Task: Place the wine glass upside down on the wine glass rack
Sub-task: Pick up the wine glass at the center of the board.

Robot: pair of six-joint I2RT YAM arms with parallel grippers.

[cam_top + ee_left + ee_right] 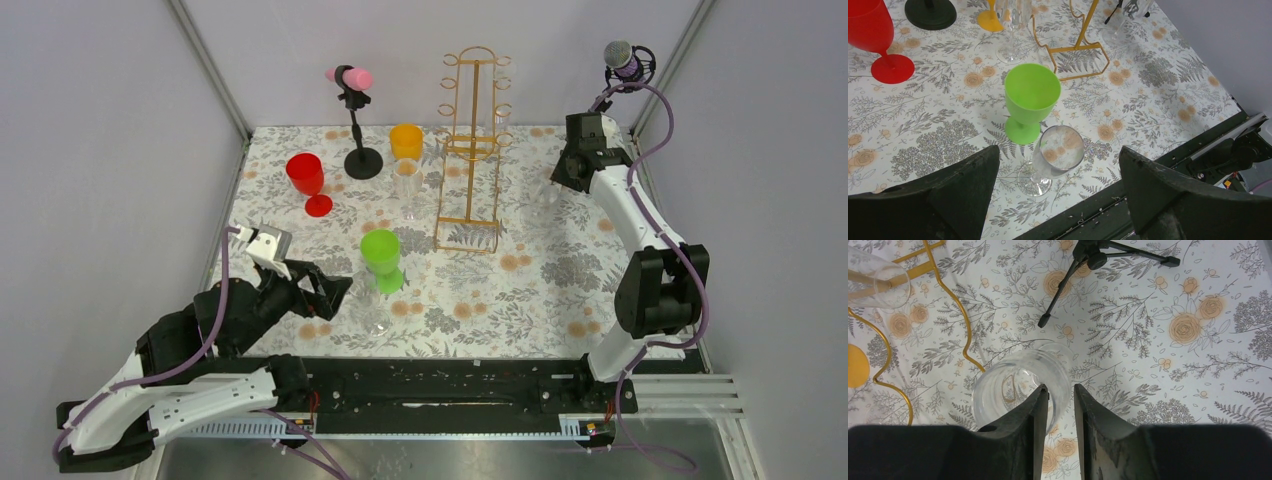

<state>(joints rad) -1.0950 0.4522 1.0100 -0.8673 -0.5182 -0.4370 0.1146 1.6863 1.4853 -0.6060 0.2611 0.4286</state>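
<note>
right gripper point(1059, 390), jaws narrow, straddles the upright wine glass point(1008, 385) rim; whether it pinches, i cannot tell. rack point(470, 150) stands just left. left gripper point(1059, 155) gapes wide, farther off.

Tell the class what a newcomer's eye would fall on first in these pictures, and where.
Three bright goblets stand out on the flowered table: a red goblet at the back left, an orange goblet at the back and a green goblet near the middle front. Beside the orange one rises the tall gold wine glass rack. At the far right, the right gripper straddles the rim of a clear wine glass, its jaws narrowly apart.
</note>
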